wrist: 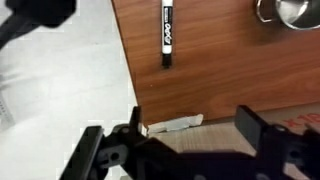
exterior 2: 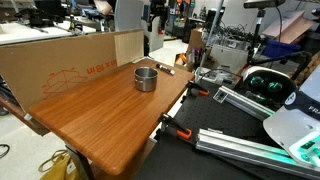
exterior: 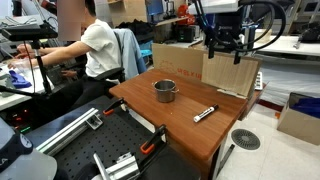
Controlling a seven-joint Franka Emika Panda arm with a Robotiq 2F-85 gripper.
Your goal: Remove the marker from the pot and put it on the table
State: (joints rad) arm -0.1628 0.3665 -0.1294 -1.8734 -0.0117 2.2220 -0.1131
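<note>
The slim white marker with its black label lies flat on the reddish-brown wooden table, well apart from the small shiny steel pot, so I judge the job as good as done.

What worries me is the marker's spot. In my wrist view it rests near the table's edge, roughly parallel to it, with pale floor beyond. It is a round stick on smooth wood, so a bump to the table or a careless sweep of my arm could roll it off. Coming down again to tidy it could cause the same thing, or clip the pot.

My gripper hangs high above the far side of the table, over the brown cardboard box, and points downward. Its jaws stand wide apart with nothing between them, as the wrist view shows. It touches neither marker nor pot. The best move, I think, is to stay clear.
</note>
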